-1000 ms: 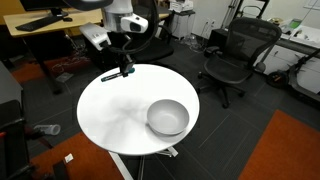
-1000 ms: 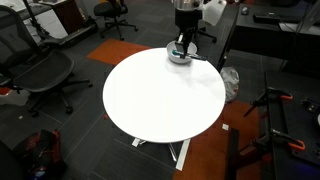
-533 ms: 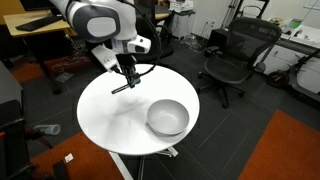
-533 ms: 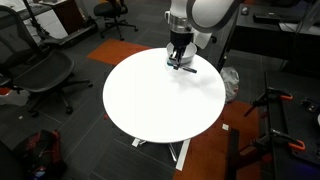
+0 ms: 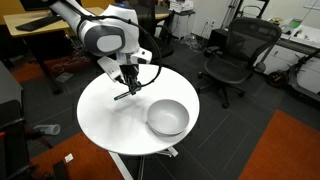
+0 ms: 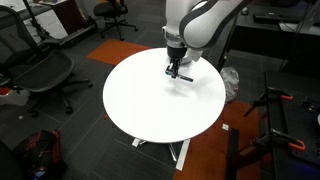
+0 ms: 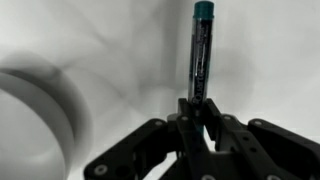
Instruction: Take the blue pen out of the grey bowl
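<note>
My gripper (image 5: 127, 88) is shut on the blue pen (image 7: 199, 50) and holds it above the white round table (image 5: 110, 125), left of the grey bowl (image 5: 167, 118). In the wrist view the pen sticks out from between the shut fingers (image 7: 199, 108), with its teal end at the top, and the bowl's rim (image 7: 40, 110) shows blurred at the left. In an exterior view the gripper (image 6: 176, 71) and pen (image 6: 181, 76) hang over the table's far part; the bowl shows partly there, behind the gripper.
Black office chairs stand around the table (image 5: 235, 55) (image 6: 40, 70). A desk with equipment (image 5: 40, 25) stands behind the arm. The floor has dark carpet with orange patches (image 5: 290, 150).
The arm has moved mostly down, closer to the table, with the pen held in the gripper throughout.
</note>
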`<state>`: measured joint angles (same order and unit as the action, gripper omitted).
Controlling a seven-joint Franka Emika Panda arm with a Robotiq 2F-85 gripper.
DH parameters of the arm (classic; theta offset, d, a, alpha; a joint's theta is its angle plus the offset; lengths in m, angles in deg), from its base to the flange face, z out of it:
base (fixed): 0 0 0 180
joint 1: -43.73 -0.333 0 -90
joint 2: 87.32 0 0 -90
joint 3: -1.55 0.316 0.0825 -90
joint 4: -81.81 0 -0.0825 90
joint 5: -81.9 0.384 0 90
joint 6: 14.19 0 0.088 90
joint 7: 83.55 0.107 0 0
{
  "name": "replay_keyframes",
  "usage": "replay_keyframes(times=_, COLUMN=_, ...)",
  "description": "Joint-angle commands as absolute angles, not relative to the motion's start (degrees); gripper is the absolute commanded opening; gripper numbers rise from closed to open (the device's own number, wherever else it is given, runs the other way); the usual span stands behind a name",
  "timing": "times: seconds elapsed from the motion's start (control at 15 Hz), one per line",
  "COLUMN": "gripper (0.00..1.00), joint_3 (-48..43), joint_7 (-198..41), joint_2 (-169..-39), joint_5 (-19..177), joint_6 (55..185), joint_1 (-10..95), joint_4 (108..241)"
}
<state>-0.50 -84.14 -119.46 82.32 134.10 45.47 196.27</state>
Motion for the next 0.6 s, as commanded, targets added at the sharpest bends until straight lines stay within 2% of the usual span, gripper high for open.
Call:
replay_keyframes(times=0.0, gripper=0.05, joint_3=-1.37, joint_7=-80.92, joint_2=-122.13, joint_5=81.41, joint_6=134.55, joint_1=43.88, joint_4=193.75)
replay_keyframes(times=0.13, gripper=0.05, joint_3=-1.49, joint_7=-80.36, joint_2=-122.96, joint_5=81.34, joint_6=134.28, joint_1=43.5, joint_4=193.04)
replay_keyframes(times=0.2, gripper=0.44, joint_3=-1.54, joint_7=-79.99, joint_2=-122.95, joint_5=81.36, joint_6=133.69, joint_1=43.34, joint_4=192.87)
replay_keyframes(times=0.33, gripper=0.51, joint_3=-1.82, joint_7=-79.68, joint_2=-122.74, joint_5=81.06, joint_6=133.76, joint_1=43.02, joint_4=192.91)
replay_keyframes(times=0.53, gripper=0.73, joint_3=-3.15, joint_7=-78.48, joint_2=-121.2, joint_5=80.07, joint_6=133.83, joint_1=41.81, joint_4=193.67)
